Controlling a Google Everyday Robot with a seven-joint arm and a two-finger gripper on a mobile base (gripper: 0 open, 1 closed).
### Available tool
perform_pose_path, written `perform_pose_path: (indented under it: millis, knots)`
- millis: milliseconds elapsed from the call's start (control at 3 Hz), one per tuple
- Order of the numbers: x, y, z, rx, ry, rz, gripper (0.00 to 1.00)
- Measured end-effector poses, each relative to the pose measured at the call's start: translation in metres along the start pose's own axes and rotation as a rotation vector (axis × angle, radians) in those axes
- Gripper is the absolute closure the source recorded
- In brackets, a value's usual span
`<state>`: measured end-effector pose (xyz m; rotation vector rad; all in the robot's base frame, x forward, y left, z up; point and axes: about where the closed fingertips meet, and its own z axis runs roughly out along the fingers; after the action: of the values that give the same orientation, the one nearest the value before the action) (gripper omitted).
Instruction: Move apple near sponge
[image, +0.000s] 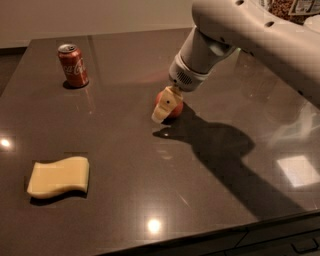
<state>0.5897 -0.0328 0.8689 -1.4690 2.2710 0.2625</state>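
Gripper (165, 109) down at apple (177, 106), apple touching it on far side; gripping or not, can't tell; sponge (59, 176) well apart, left of gripper & nearer camera; its long axis runs left-right.

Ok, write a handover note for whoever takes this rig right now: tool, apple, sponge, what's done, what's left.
Tool: low at mid-table, right against the apple.
Apple: mid-table, far from the sponge.
Sponge: lying flat at the table's front left.
Coca-Cola can: upright, back left, off the likely path.
Done: tool is at the apple.
Left: confirm the hold, carry the apple to the front left, set it beside the sponge.
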Motion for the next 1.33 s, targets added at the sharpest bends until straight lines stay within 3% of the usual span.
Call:
perform_pose_path:
  millis: [333, 667, 1000, 1333]
  knots:
    - [0.001, 0.001, -0.007, -0.013, 0.004, -0.055, 0.51]
    - [0.003, 0.006, -0.014, -0.026, 0.007, -0.096, 0.74]
    - [-0.004, 0.036, -0.032, -0.069, -0.018, -0.175, 0.97]
    - [-0.019, 0.092, -0.054, -0.141, -0.071, -0.299, 1.00]
